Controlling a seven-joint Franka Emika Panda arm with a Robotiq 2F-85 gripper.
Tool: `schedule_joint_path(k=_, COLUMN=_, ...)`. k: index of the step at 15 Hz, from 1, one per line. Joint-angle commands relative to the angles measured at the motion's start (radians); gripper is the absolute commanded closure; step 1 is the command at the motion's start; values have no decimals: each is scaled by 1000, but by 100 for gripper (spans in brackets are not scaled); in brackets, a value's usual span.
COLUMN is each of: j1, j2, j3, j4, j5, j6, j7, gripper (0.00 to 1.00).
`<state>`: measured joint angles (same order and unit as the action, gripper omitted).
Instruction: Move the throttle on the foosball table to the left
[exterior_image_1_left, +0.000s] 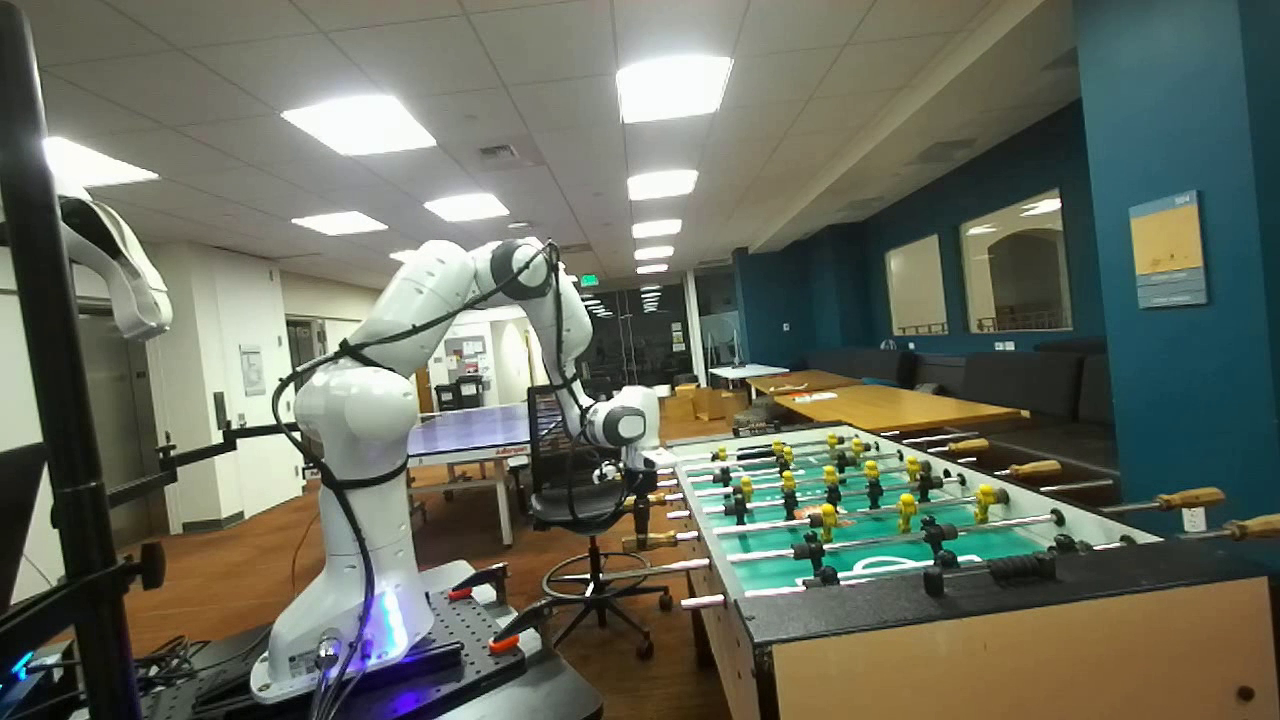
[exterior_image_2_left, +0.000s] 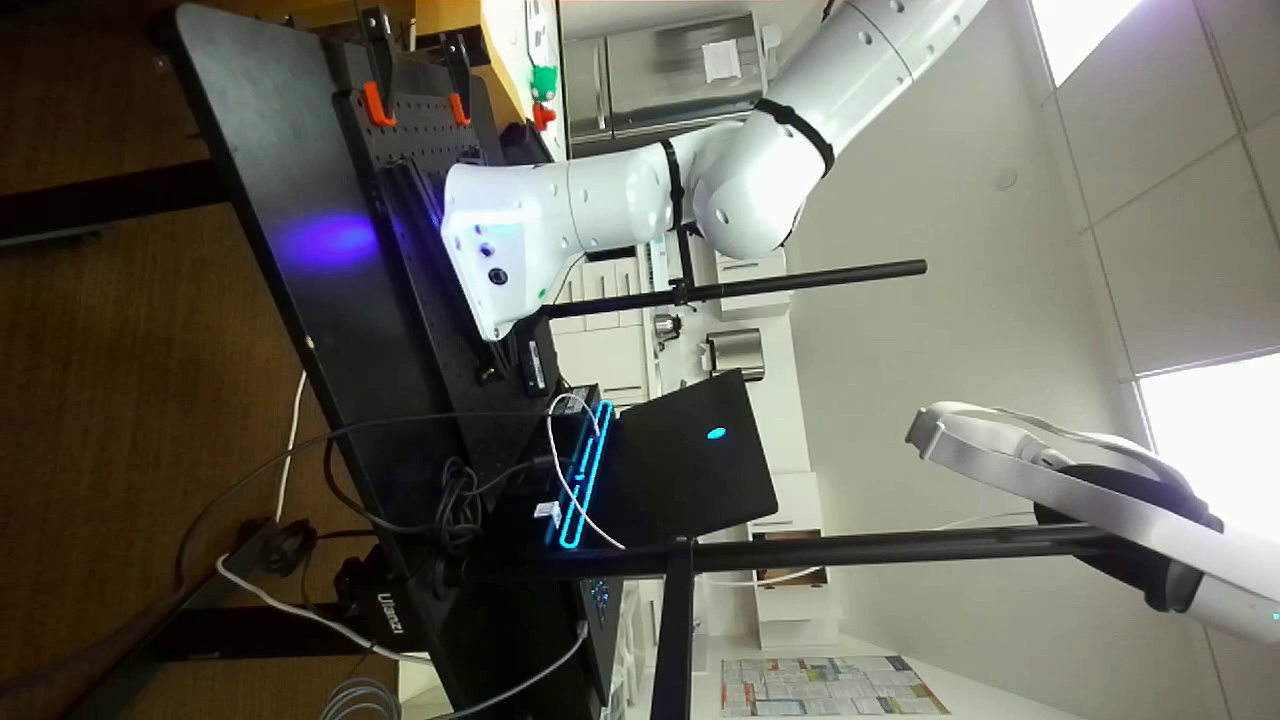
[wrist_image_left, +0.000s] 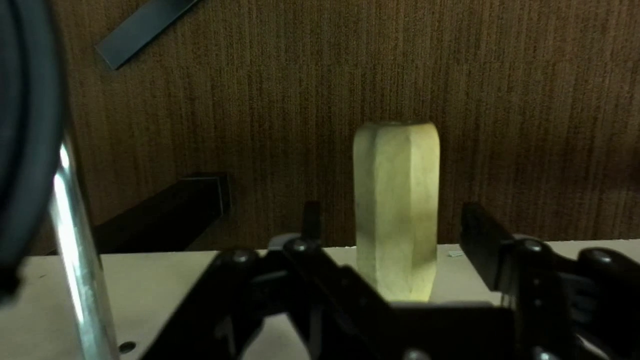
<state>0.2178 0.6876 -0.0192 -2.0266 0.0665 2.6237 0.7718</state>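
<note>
Hovering with jaws spread, the gripper (wrist_image_left: 392, 220) is framing a wooden handle (wrist_image_left: 398, 205) in the wrist view: one finger (wrist_image_left: 312, 225) is standing left, its partner right, and gaps are showing on both sides, so nothing is being pinched. Depth of the fingers around the handle: can't tell. Taking this handle as the "throttle"; it is sticking out over the floor from the side of the foosball table (exterior_image_1_left: 1020, 640). A shiny metal rod (wrist_image_left: 82, 260) is lying farther left, apart from that finger.

In an exterior view, the gripper is hanging just at the table's left side, with the robot arm (exterior_image_1_left: 360, 440) standing left of it. The table is filling the right, rows of player figures (exterior_image_1_left: 905, 512) crossing it. An office chair (exterior_image_1_left: 550, 510) is standing on the gripper's far side.

Step in hand is looking like pre-grasp alignment; the leftward shift is not happening yet. Next move is calling for checking depth, going lower if short, squeezing squarely on the handle, then sliding it along its own axis. Whose left is being meant, unclear; going by that exterior view, it is probably meaning drawing the handle out toward the arm. Pulling crosswise is likely to be straining the grip.
</note>
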Motion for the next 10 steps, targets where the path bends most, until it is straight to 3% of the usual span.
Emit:
schedule_joint_path(k=1, j1=7, j2=-12, j3=-8, j4=15, j5=18, j6=2, j7=-23, gripper=58)
schedule_joint_path(k=5, j1=5, j2=-5, j3=-9, j4=21, j5=15, j6=4, j7=-48, gripper=84)
schedule_joint_path(k=10, j1=7, j2=-16, j3=-7, j4=11, j5=15, j6=-2, j7=-62, gripper=84)
